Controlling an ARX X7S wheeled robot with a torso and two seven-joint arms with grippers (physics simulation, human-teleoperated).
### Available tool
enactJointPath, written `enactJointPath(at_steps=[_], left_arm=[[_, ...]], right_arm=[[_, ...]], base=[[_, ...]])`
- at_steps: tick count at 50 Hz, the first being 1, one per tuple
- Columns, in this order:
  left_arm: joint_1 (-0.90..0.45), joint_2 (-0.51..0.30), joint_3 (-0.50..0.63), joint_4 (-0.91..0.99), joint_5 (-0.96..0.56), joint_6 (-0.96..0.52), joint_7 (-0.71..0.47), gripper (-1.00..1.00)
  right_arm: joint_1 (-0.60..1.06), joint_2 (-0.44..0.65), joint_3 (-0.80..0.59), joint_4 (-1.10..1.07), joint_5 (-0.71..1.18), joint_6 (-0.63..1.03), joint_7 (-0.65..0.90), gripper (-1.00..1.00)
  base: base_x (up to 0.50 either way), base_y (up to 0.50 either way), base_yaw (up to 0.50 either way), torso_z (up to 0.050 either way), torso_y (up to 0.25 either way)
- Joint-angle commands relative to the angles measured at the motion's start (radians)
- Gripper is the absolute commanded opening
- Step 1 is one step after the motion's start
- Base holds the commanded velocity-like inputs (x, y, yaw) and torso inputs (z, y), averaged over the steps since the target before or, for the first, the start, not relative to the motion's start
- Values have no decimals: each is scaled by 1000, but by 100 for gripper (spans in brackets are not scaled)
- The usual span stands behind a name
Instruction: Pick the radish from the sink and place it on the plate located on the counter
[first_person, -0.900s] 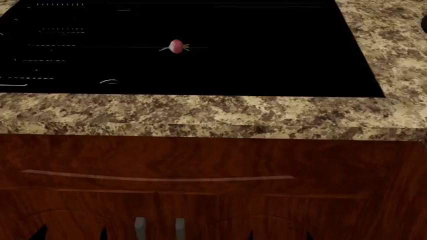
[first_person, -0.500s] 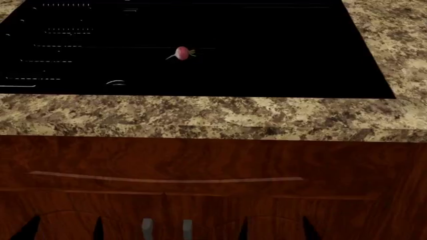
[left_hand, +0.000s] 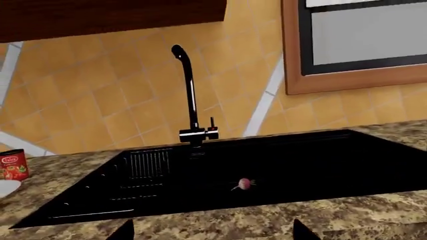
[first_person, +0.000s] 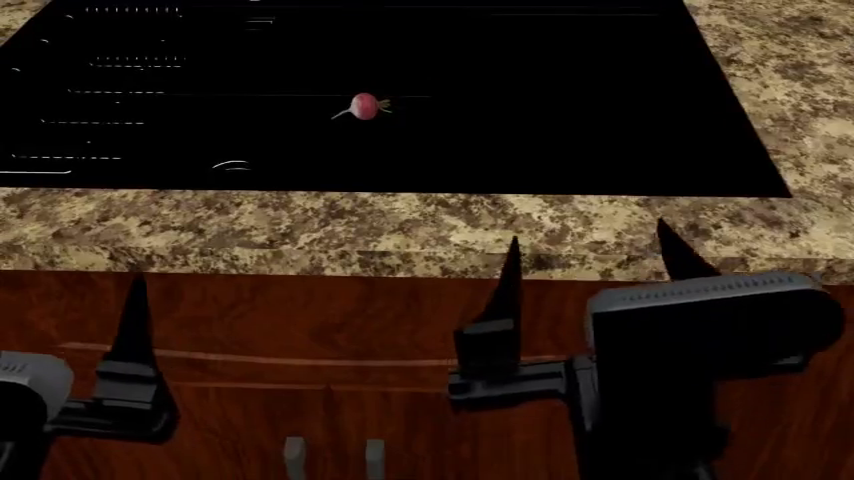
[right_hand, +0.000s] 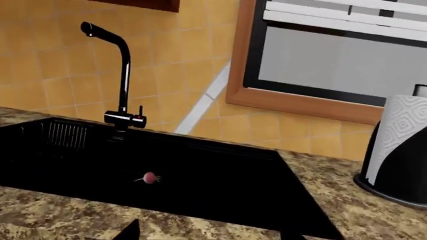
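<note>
Right end effector (first_person: 587, 262) hangs in front of the dark wood cabinet (first_person: 334, 330) below the counter (first_person: 400, 230) edge, fingers spread wide with nothing between them; left end effector at head view's lower left shows only one finger (first_person: 134, 320), so can't tell how wide it is. Past the counter edge, the radish (first_person: 363, 105) lies alone on the black sink (first_person: 561, 100) floor, well apart from both end effectors. Farther back, black faucet (left_hand: 190, 95) at the sink's rear, red-labelled can (left_hand: 13, 165) beside the edge of a white plate (left_hand: 7, 187) on the counter, paper towel roll (right_hand: 400, 145) off the sink's other side.
</note>
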Motion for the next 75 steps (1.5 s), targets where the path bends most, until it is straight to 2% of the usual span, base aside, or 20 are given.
enactJointPath(at_steps=[1,10,21,25,33,45,63,75], left_arm=[[-187,-43,-14,111,-34,-225,20,100],[-255,-52,-13,135,-49,-284,26,100],[-400,-77,-7,168,-74,-435,41,100],[-419,-98,15,122,-64,-401,44,100],[-544,-101,17,84,-90,-496,67,100],[-577,-101,17,44,-93,-505,64,100],[-585,-117,28,32,-81,-494,44,100],[-588,-117,23,22,-85,-491,41,100]], right_arm=[[281,40,36,-113,41,344,-37,100],[383,52,39,-76,62,410,-59,100],[504,69,46,-62,72,508,-65,100],[555,62,51,-44,83,533,-74,100],[585,67,30,0,86,525,-73,100],[590,69,21,16,91,510,-71,100],[589,80,15,13,98,515,-66,100],[590,85,9,16,100,508,-61,100]], base=[[0,0,0,0,0],[0,0,0,43,0],[0,0,0,50,0],[0,0,0,50,0],[0,0,0,50,0],[0,0,0,50,0],[400,8,0,0,0],[438,245,0,0,0]])
